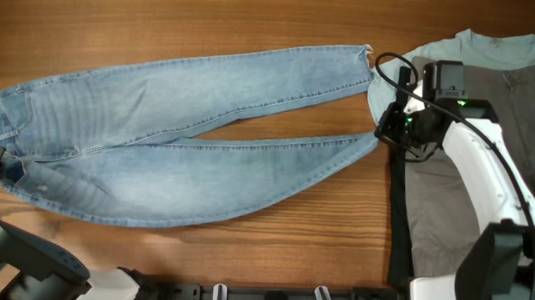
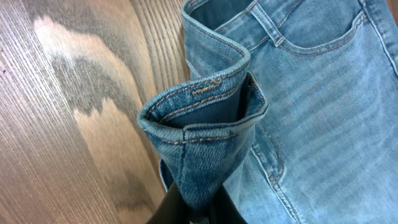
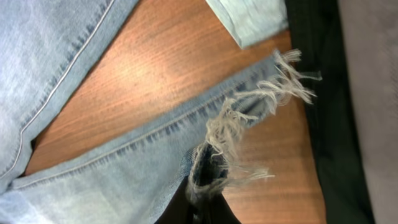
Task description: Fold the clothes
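1. The light-blue jeans [image 1: 169,128] are lying flat across the wooden counter [image 1: 255,14]. The waist is lying at the left edge and both legs are running toward the right edge.
2. The two legs are spreading apart in a narrow V. The upper leg is ending near the far edge, and the lower one is ending by the middle of the right side.
3. The left fingers [image 2: 214,214] are pinching a raised fold of the waistband [image 2: 199,118] at the left edge and lifting it off the wood. In the overhead view they are barely showing at the frame's border, probably just at the waist.
4. The right fingers [image 3: 214,211] are closing narrowly on the frayed hem [image 3: 249,118] of the lower leg. Loose white threads are fanning out above them.
5. At the right edge, grey trousers [image 1: 512,134] are lying on a pale-blue T-shirt [image 1: 476,46], with a black mat [image 1: 400,228] showing along their left side.
6. The upper leg's hem is just reaching the T-shirt's edge, though whether it is touching is hard to tell. The gripped hem is sitting beside the black mat.
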### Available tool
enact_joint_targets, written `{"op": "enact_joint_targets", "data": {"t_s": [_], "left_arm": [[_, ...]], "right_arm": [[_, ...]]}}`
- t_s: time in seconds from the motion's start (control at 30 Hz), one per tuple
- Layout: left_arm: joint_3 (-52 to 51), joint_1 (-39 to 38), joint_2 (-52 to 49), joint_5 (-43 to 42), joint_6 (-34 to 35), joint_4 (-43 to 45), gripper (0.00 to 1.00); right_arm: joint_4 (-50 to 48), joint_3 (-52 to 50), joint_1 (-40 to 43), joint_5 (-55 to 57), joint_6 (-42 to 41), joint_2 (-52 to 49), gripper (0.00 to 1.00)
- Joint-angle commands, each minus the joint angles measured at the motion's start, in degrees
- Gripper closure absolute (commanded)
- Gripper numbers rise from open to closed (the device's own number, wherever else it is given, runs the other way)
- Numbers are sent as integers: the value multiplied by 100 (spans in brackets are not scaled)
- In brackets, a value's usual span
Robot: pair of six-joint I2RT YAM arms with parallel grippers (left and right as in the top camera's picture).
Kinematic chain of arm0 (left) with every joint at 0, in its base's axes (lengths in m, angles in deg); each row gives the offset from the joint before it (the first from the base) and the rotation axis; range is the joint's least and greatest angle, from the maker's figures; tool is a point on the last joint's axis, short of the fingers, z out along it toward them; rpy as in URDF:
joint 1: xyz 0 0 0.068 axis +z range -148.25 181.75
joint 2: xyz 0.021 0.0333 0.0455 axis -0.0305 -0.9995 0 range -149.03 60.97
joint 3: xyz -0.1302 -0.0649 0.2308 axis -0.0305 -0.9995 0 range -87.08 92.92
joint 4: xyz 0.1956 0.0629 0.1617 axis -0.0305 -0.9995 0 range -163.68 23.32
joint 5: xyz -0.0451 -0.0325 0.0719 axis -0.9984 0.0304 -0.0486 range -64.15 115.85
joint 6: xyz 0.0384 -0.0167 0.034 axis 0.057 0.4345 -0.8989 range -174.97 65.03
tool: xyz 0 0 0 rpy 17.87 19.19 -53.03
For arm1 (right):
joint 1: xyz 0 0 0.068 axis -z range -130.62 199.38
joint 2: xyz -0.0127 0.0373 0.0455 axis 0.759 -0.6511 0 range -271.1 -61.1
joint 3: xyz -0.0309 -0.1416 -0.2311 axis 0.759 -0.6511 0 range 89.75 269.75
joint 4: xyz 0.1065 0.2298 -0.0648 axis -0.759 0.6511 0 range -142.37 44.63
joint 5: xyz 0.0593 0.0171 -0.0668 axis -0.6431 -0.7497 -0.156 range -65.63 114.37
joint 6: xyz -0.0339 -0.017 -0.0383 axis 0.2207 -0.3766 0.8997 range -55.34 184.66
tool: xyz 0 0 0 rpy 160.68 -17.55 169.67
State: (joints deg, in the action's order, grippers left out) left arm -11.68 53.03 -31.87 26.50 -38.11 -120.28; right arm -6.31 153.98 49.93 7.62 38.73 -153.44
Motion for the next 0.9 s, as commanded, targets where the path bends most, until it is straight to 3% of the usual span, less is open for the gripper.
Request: {"op": "enact_joint_targets", "data": {"t_s": [0.0, 0.1, 0.17, 0.2, 0.3, 0.4, 0.47, 0.5, 0.7, 0.87], "left_arm": [[61, -2, -17, 164, -11, 9, 96], [61, -9, -17, 153, -9, 4, 96], [61, -9, -17, 136, -9, 4, 96], [61, -9, -17, 136, -9, -4, 96], [61, -7, -17, 133, -9, -26, 96], [61, -9, -17, 66, -9, -24, 96], [61, -9, -17, 48, -9, -24, 96], [61, -7, -17, 48, -9, -24, 96], [61, -9, -17, 28, -9, -17, 96], [61, -9, -17, -20, -9, 9, 96]], "right_arm": [[-109, 92, -22, -101, -107, -68, 91], [-243, 92, -24, -105, -103, -96, 77], [-426, 92, -24, -103, -81, -149, 73], [-522, 92, -24, -98, 66, -199, 66], [-529, 92, -22, 328, 153, -365, 65], [-597, 92, -22, 520, 1023, -575, 56], [-638, 92, -22, 518, 1812, -603, 57], [-636, 92, -22, 518, 1958, -603, 64], [-1137, 92, -22, -584, 2345, -603, 66], [-2050, 92, -24, -573, 2430, -616, 76]]}}
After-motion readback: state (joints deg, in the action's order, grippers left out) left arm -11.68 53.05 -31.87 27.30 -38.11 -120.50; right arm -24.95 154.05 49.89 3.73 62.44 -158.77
